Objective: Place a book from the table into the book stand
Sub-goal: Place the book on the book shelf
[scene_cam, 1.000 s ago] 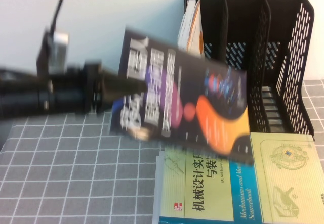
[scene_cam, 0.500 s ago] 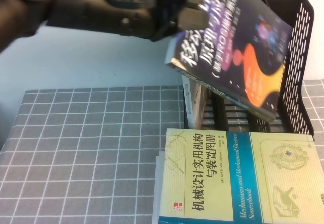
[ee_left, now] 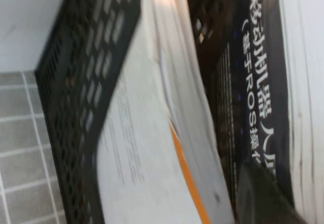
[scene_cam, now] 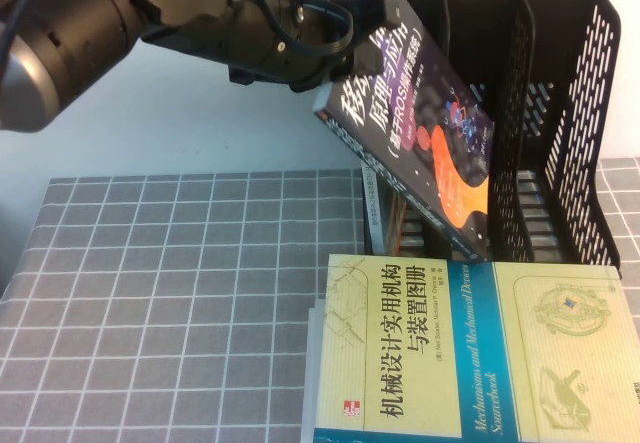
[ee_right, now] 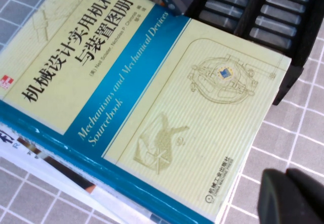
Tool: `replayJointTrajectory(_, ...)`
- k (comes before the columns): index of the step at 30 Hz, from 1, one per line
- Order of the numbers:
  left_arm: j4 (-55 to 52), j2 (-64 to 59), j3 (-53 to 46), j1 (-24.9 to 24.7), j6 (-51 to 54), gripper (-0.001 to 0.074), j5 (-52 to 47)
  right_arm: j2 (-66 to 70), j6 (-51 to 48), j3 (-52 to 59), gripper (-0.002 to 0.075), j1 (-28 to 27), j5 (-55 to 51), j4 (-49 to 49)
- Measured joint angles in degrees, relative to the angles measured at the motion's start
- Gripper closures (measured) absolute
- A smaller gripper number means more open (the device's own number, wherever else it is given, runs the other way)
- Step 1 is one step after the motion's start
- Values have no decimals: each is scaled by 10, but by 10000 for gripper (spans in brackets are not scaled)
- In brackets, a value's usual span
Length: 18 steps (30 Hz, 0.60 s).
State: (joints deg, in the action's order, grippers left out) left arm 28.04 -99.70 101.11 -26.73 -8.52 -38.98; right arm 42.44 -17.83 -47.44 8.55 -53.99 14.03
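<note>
Left pincer (scene_cam: 350, 58) is clamping the thick navy book (scene_cam: 425, 133), tilting it toward five o'clock to slot into the black perforated stand (scene_cam: 580, 113); right pincer (ee_right: 293, 196), parked, grip unclear.

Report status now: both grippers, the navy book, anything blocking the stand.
Left gripper shut on the book, held tilted above the book stand. Right gripper high over the table, idle. White-and-orange book already in the stand beside the navy one.

The left gripper's (scene_cam: 345, 48) fingers were in view on the book (scene_cam: 425, 123), whose lower end hid the book stand's (scene_cam: 570, 163) left compartments. The right gripper (ee_right: 293, 198) was cut off by the right wrist view's edge.
</note>
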Motion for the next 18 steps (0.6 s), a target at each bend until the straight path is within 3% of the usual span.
replayJointTrajectory(18,-37,-22,5,-33,-17,626,116,0,1,0,731,0,-1,-1)
